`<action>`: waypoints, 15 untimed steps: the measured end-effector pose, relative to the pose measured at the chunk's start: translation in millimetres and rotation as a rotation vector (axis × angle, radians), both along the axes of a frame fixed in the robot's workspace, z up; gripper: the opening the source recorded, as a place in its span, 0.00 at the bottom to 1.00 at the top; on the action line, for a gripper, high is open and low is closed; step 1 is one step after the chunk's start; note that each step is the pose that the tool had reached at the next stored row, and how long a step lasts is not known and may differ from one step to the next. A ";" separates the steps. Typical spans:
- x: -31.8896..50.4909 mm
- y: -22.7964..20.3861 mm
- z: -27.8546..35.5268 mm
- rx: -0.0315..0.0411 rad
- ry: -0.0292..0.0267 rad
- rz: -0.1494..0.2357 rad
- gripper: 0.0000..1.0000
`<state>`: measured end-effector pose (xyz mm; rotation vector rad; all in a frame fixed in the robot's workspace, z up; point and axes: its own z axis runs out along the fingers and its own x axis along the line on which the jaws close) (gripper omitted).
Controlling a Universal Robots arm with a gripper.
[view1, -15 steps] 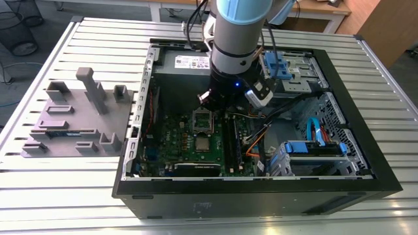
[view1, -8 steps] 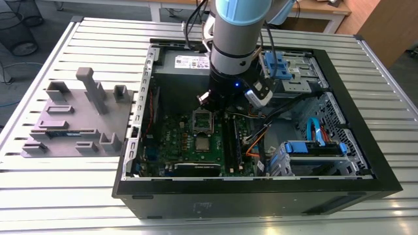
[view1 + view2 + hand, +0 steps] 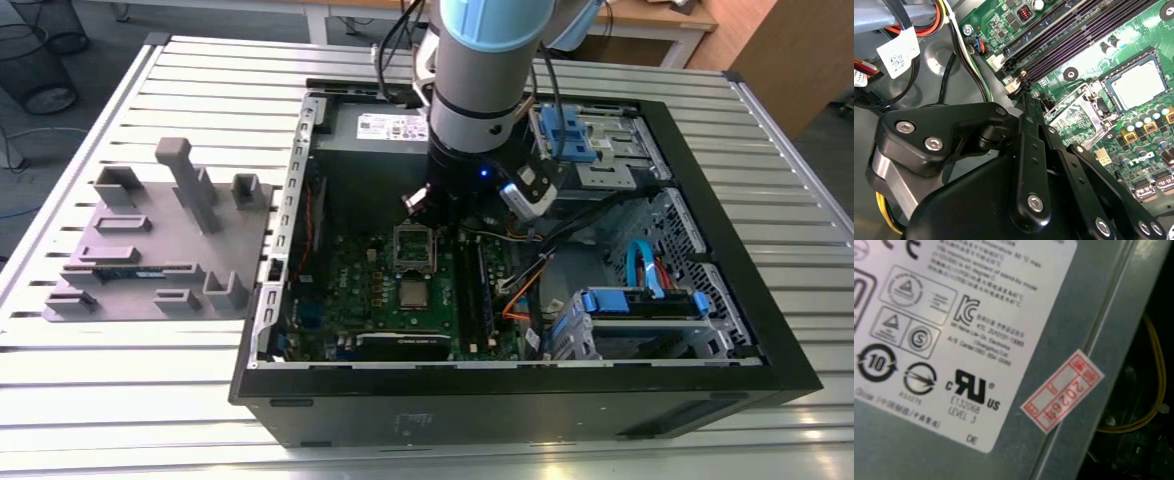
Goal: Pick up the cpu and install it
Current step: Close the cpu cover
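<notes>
Silver-grey and flat, the cpu [image 3: 1136,82] lies top side up inside its dark square socket on the green motherboard [image 3: 1089,60]. The hinged metal socket frame [image 3: 1074,117] is swung open just beside it. In the exterior view the cpu [image 3: 415,293] shows as a small bright square near the middle of the board, and the raised frame [image 3: 414,245] stands between it and the robot arm [image 3: 481,90], which reaches down into the open black computer case [image 3: 534,410].

The black gripper [image 3: 1025,102] hangs over the board's edge by the ends of the long dark memory slots [image 3: 1079,35]. It is close to the open frame and apart from the cpu. Its two finger bars meet at the tip, so the pincer looks closed, and nothing can be seen held between them.

In the first wrist view a grey metal power supply [image 3: 1089,315] carries a white label [image 3: 954,330] and a red-and-white sticker [image 3: 1061,392], with a yellow wire [image 3: 1149,395] beside it.

The case rests on a slatted aluminium table [image 3: 134,400]. A grey parts fixture [image 3: 160,250] sits on the slats at the exterior view's left, well apart from the gripper
</notes>
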<state>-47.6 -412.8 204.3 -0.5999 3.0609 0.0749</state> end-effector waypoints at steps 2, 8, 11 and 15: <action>0.0 -0.1 1.6 0.0000 0.0000 0.002 0.11; 0.0 -0.4 3.9 0.0001 -0.0002 0.012 0.11; 0.0 -0.5 4.0 -0.0003 0.0000 0.012 0.11; 0.0 -0.5 4.0 -0.0011 0.0000 0.034 0.11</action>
